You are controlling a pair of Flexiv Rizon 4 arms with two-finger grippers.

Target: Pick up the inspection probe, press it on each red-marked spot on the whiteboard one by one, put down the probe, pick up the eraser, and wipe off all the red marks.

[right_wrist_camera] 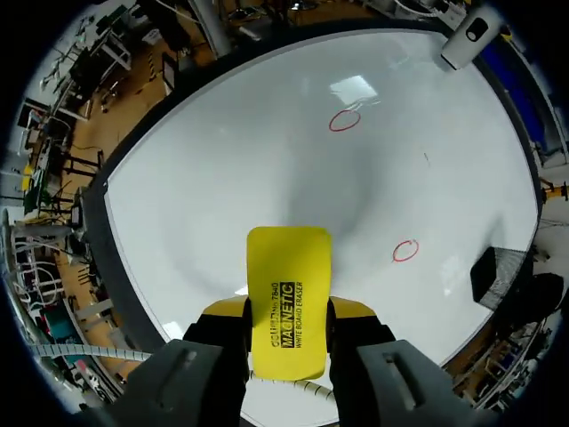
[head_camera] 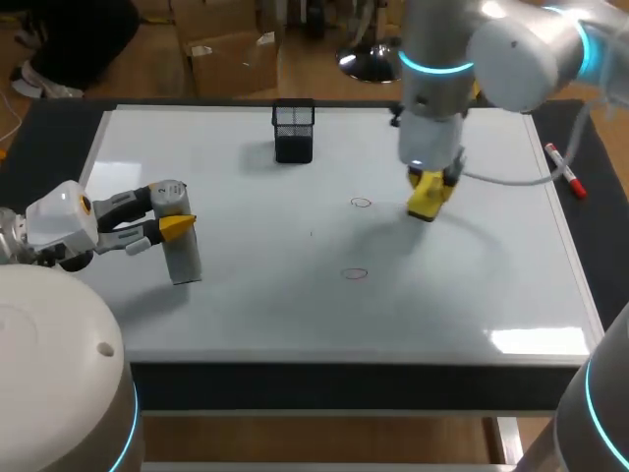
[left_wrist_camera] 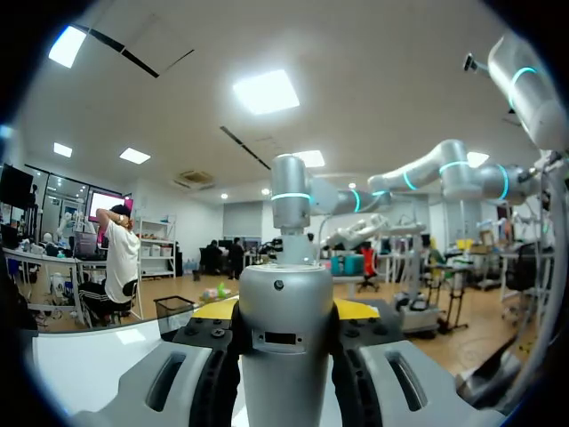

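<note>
The right fingers (right_wrist_camera: 354,309) pinch a yellow eraser (right_wrist_camera: 287,267) from both sides, with most of its length sticking out ahead of them. The eraser hangs low over the whiteboard (head_camera: 246,315), well to the right of the farther red ring (head_camera: 361,203). Whether its face touches the surface cannot be told. The nearer red ring (head_camera: 355,273) lies between that spot and the board's front edge. Both rings are unwiped.

The left fingers (head_camera: 177,226) clamp the probe (head_camera: 180,251), a silver cylinder held upright at the board's left side, well apart from the rings.

Likely risks:
- The eraser is held only at its rear end, so pressing down could lever it in the grip. One edge would then drag and leave part of a ring behind.
- Too little pressure would smear the ink rather than lift it.
- A stroke that starts beside the ring could pass it without covering it.
- A long sweep toward the back could knock the black mesh holder (head_camera: 294,130). A sweep to the right could reach the red marker (head_camera: 565,169) at the board's edge.
- With the probe not yet set down, the left arm could cross the path of a wide wipe.
</note>
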